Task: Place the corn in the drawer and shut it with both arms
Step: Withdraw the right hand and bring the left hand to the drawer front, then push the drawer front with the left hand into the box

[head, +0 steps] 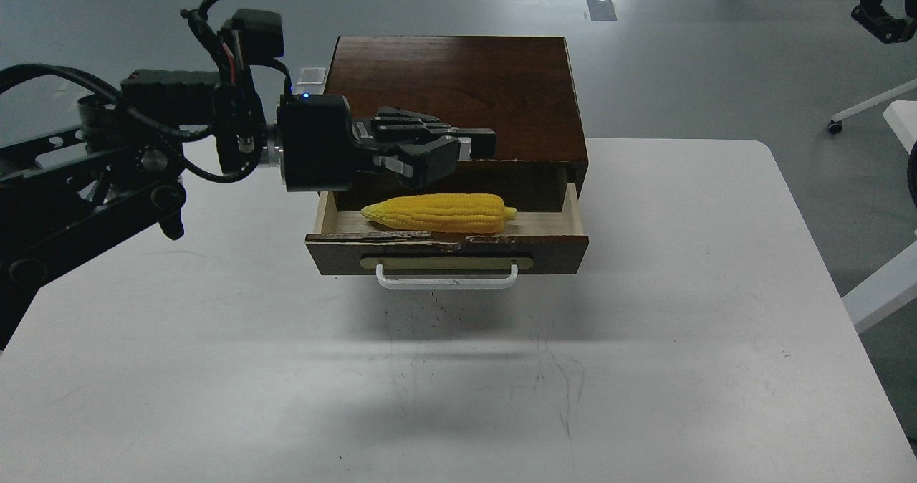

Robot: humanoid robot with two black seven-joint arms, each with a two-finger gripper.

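The yellow corn [440, 213] lies lengthwise inside the open drawer [448, 252] of the dark brown box [494, 89], its tip pointing left. The drawer is pulled partly out, and its white handle [445, 279] faces me. My left arm comes in from the left. Its gripper [469, 146] points right, hovers high above the corn in front of the box's front edge, and its fingers lie together, holding nothing. A small black part of my right arm [885, 13] shows at the top right corner, far from the box, and its fingers cannot be told apart.
The box stands at the back middle of the white table [645, 325]. The left arm's thick links and cables [107, 182] hang over the table's left side. White furniture legs [881, 289] stand beyond the right edge.
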